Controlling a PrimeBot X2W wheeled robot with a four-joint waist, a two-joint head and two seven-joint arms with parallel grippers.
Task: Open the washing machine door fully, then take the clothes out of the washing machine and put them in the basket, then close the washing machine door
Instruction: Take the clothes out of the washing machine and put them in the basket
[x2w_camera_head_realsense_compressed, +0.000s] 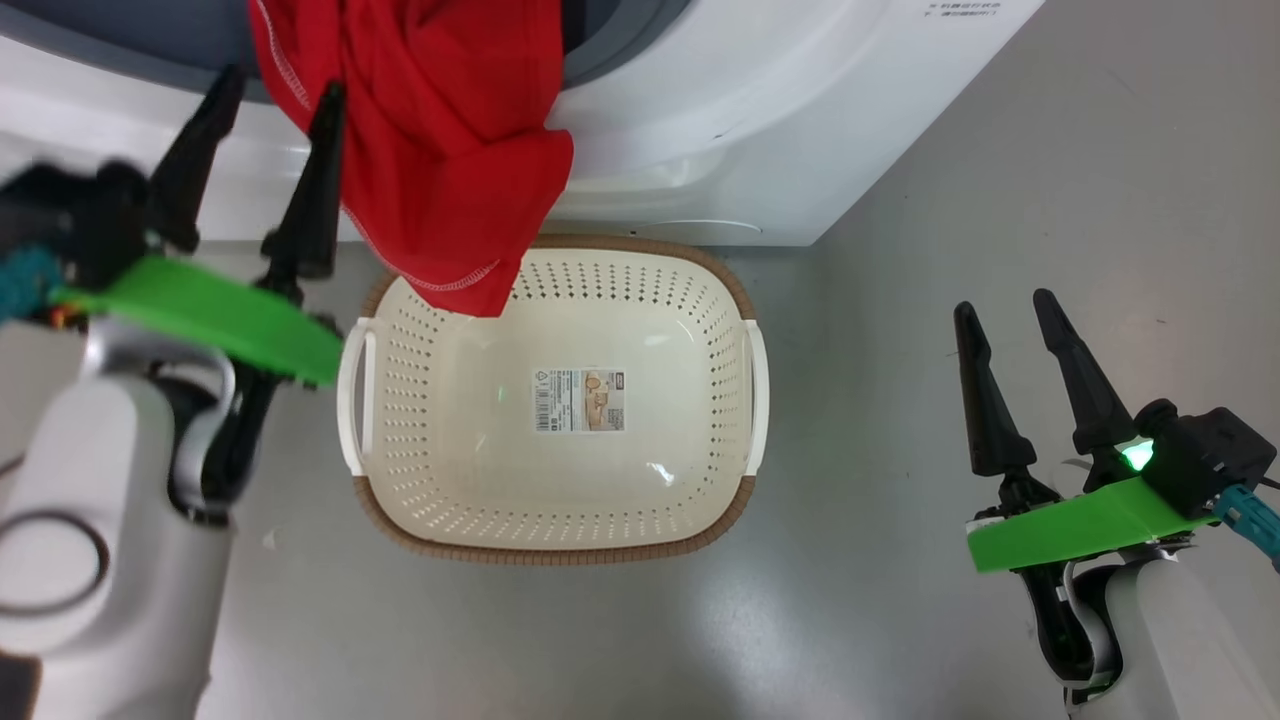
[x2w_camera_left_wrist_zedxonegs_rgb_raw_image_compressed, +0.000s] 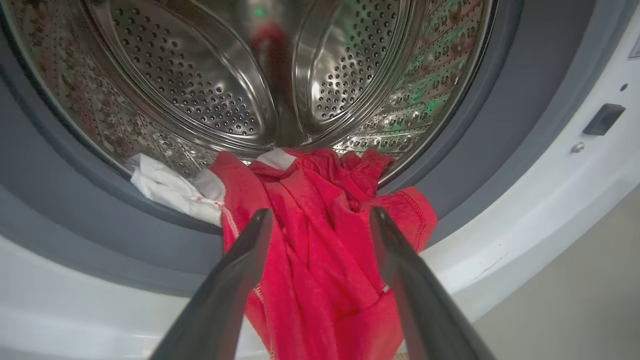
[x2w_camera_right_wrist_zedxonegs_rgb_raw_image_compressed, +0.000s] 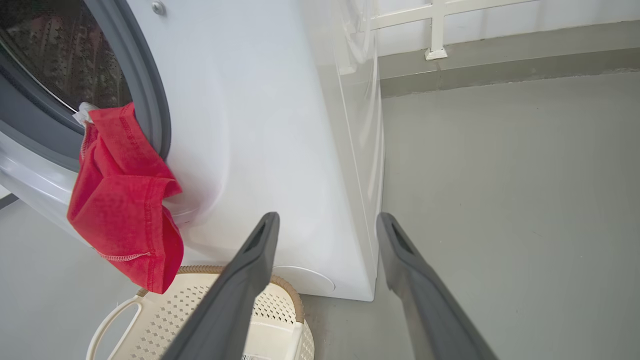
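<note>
the left gripper (x2w_camera_head_realsense_compressed: 282, 85) sits closest to the head camera, on its pale forearm (x2w_camera_head_realsense_compressed: 90, 520) at the lower left. its 2 dark fingers are spread wide apart and point up at the mouth of the machine, with nothing clamped between them. in the left wrist view the left gripper (x2w_camera_left_wrist_zedxonegs_rgb_raw_image_compressed: 320, 212) frames the hanging red cloth; whether a finger touches the cloth i cannot tell

the washing machine (x2w_camera_head_realsense_compressed: 720, 120) is the biggest thing, white, running across the top of the head view. its opening is uncovered, with a grey gasket (x2w_camera_left_wrist_zedxonegs_rgb_raw_image_compressed: 525, 100) ringing the perforated steel drum (x2w_camera_left_wrist_zedxonegs_rgb_raw_image_compressed: 200, 90). the grey floor (x2w_camera_head_realsense_compressed: 1000, 150) spreads to its right. the basket (x2w_camera_head_realsense_compressed: 550, 552) stands on the floor right against the foot of the machine, below the opening and between the 2 arms. it is cream with a brown rim and white side handles

the clothes (x2w_camera_head_realsense_compressed: 440, 130) hang out of the drum over the gasket and down the machine's front. they are bright red with pale stitching, and the lowest corner dangles above the basket's back rim. a white part (x2w_camera_left_wrist_zedxonegs_rgb_raw_image_compressed: 165, 190) lies on the drum lip. the right wrist view shows the clothes (x2w_camera_right_wrist_zedxonegs_rgb_raw_image_compressed: 120, 210) draped down the washing machine (x2w_camera_right_wrist_zedxonegs_rgb_raw_image_compressed: 250, 125) just above the basket (x2w_camera_right_wrist_zedxonegs_rgb_raw_image_compressed: 165, 310)

the right gripper (x2w_camera_head_realsense_compressed: 1005, 303) hovers over bare floor well right of the basket, fingers parted and holding nothing. a paper label (x2w_camera_head_realsense_compressed: 580, 400) lies on the basket's bottom
</note>
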